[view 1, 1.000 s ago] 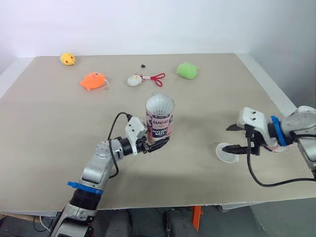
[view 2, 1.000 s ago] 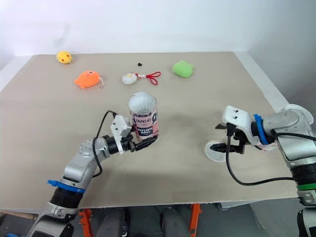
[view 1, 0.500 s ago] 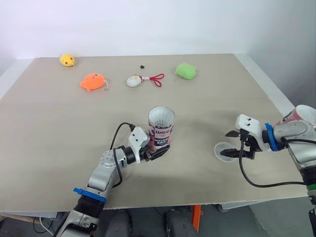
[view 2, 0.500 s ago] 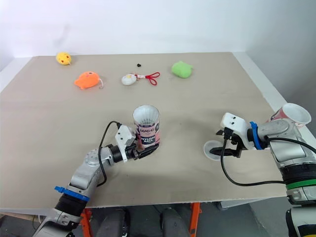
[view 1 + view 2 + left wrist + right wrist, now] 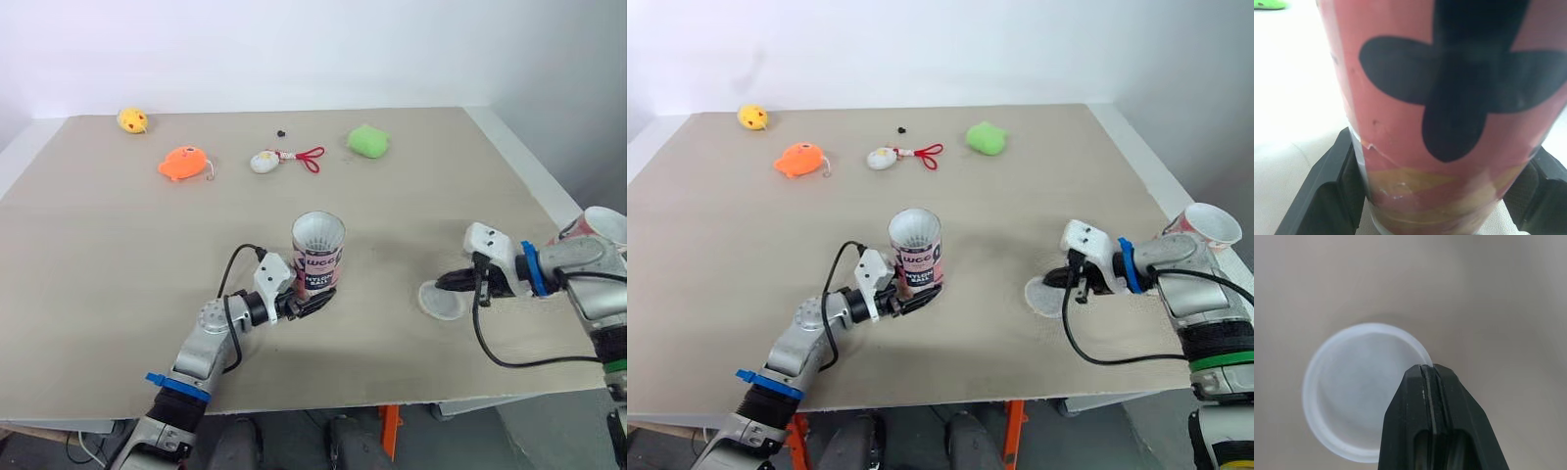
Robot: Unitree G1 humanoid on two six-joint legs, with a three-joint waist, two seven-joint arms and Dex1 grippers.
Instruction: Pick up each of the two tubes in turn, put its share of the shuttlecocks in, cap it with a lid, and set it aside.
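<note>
A pink-and-black tube stands upright on the table's middle, its open mouth showing white inside. My left gripper grips it near the base, one black finger on each side of the tube. A clear round lid lies to the right on the table. My right gripper is shut on its far rim; in the right wrist view the closed fingertips pinch the edge of the lid. A second tube stands at the table's right edge behind my right arm.
Along the far side lie a yellow toy, an orange plush fish, a white charm with a red cord, a small black bit and a green plush. The table's right edge runs close to my right arm.
My right gripper's fingers have come together on the lid's rim, and the lid has slid slightly left. The left gripper still holds the tube; the camera shifted earlier.
</note>
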